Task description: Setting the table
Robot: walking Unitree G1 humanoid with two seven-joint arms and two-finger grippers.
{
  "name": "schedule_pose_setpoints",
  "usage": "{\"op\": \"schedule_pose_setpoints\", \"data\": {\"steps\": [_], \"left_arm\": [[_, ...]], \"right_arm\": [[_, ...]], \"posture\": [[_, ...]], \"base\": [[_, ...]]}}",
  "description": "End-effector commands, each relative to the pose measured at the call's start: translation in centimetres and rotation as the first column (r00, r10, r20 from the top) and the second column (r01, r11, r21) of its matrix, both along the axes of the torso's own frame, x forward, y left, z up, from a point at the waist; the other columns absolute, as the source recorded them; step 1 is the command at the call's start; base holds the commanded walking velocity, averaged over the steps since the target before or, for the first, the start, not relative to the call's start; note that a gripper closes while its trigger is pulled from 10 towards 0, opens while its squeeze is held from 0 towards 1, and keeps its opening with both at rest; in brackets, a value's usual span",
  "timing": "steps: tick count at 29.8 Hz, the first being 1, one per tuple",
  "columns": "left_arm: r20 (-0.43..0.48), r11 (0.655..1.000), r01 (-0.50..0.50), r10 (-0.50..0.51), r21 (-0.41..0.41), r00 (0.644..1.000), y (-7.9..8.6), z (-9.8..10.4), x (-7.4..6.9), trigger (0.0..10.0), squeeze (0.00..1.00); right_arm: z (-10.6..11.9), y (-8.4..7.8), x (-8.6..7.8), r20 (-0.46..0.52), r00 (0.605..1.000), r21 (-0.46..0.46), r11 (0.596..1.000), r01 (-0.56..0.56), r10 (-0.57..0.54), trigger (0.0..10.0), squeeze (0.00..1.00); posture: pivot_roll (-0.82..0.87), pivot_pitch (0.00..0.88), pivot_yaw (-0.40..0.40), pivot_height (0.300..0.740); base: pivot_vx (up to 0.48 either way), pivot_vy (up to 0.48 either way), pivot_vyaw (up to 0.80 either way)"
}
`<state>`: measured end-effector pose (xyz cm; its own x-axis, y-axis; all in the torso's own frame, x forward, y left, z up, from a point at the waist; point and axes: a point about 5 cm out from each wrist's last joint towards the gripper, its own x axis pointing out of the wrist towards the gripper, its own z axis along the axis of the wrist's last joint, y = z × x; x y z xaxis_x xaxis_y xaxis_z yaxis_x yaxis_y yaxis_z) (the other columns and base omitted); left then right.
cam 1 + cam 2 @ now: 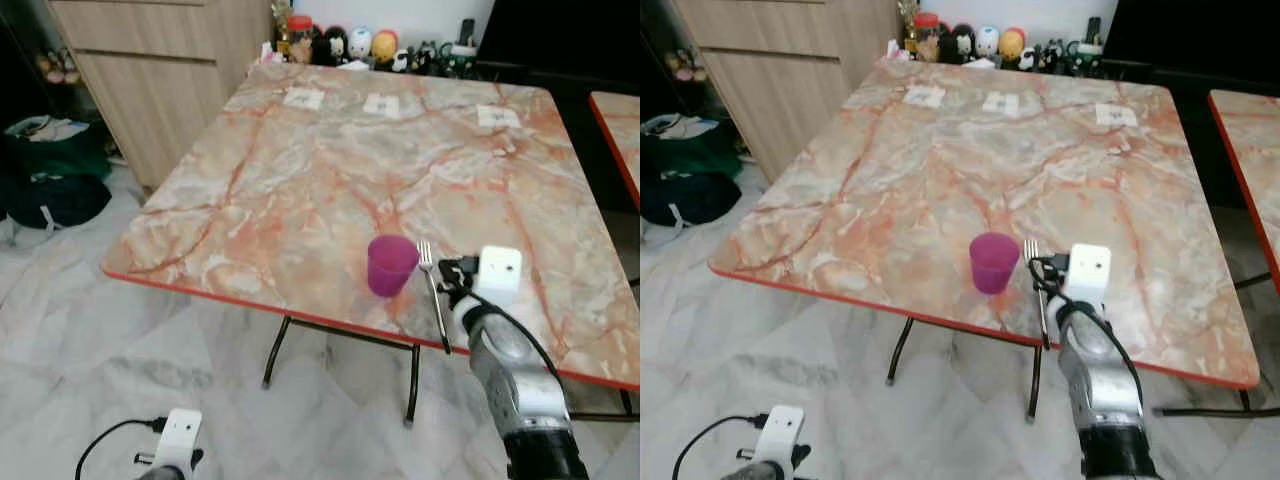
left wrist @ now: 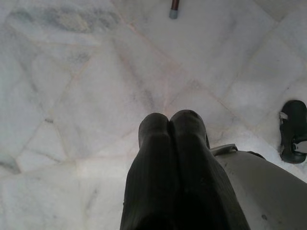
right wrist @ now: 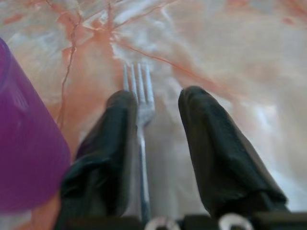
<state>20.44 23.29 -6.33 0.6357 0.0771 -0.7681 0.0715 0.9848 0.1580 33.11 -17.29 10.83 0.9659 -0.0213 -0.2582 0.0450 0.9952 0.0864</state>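
Observation:
A purple cup (image 1: 390, 265) stands upright near the front edge of the marble table (image 1: 300, 170). A silver fork (image 1: 433, 290) lies flat just to its right, tines pointing away from me. My right gripper (image 3: 158, 98) is open and low over the fork (image 3: 139, 96). The handle runs between the two fingers, close against one finger (image 3: 115, 129). The cup (image 3: 24, 143) is beside that finger. My left gripper (image 2: 170, 120) hangs shut over the floor, holding nothing.
Three paper cards (image 1: 383, 104) lie near the table's far edge, with figurines (image 1: 350, 45) behind them. A wooden cabinet (image 1: 150, 70) and dark bags (image 1: 50, 170) stand at the left. A second table (image 1: 620, 120) is at the right. A black wheel of my base stands on the floor.

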Motion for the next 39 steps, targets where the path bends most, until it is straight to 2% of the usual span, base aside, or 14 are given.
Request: {"op": "schedule_pose_setpoints", "data": {"steps": [1,10,25,26,27,28,29,39], "left_arm": [[-0.028,1.0,-0.01,0.01,-0.009,1.0,0.1,-0.4,-0.6,10.0,0.0],[-0.031,1.0,-0.007,0.007,-0.008,1.0,0.1,-0.4,-0.7,10.0,0.0],[-0.033,1.0,-0.009,0.009,-0.007,0.999,0.2,-0.4,-0.8,10.0,0.0],[-0.033,1.0,-0.008,0.008,-0.007,0.999,0.2,-0.4,-0.8,10.0,0.0],[-0.033,1.0,-0.008,0.008,-0.007,0.999,0.1,-0.4,-0.8,10.0,0.0],[-0.033,1.0,-0.008,0.008,-0.007,0.999,0.1,-0.4,-0.8,10.0,0.0],[-0.033,1.0,-0.008,0.008,-0.008,0.999,0.1,-0.4,-0.8,10.0,0.0],[-0.038,1.0,-0.005,0.005,-0.011,0.999,0.1,-0.4,-0.8,10.0,0.0]], "right_arm": [[-1.0,-0.3,-0.1,-0.06,0.998,0.005,1.0,0.003,-0.002,10.0,0.0],[-2.2,-0.3,0.0,-0.115,0.993,0.017,1.0,0.014,-0.012,10.0,0.0],[-3.0,-0.3,0.1,-0.149,0.989,0.019,1.0,-0.008,0.011,10.0,0.0],[-3.2,-0.2,0.1,-0.155,0.988,0.019,1.0,-0.013,0.016,9.7,0.0],[-3.3,-0.2,0.0,-0.159,0.987,0.019,1.0,-0.014,0.017,4.2,0.0],[-3.3,-0.2,0.0,-0.162,0.987,0.019,1.0,-0.015,0.018,4.2,0.0],[-3.5,-0.1,0.0,-0.166,0.986,0.019,1.0,-0.019,0.021,0.0,0.0],[-3.9,-0.1,-0.2,-0.177,0.984,0.016,0.999,-0.031,0.034,0.0,0.0]], "posture": [[0.12,0.101,0.0,0.74],[0.12,0.108,0.005,0.74],[0.12,0.112,0.005,0.74],[0.12,0.112,0.005,0.74],[0.12,0.112,0.004,0.74],[0.12,0.112,0.004,0.74],[0.12,0.111,0.004,0.74],[0.12,0.112,0.004,0.74]], "base": [[0.0,0.0,0.0],[0.0,0.0,0.0],[0.0,0.0,0.0],[0.0,0.0,0.0],[0.0,0.0,0.0],[0.0,0.0,0.0],[0.0,0.0,0.0],[0.0,0.0,0.0]]}}
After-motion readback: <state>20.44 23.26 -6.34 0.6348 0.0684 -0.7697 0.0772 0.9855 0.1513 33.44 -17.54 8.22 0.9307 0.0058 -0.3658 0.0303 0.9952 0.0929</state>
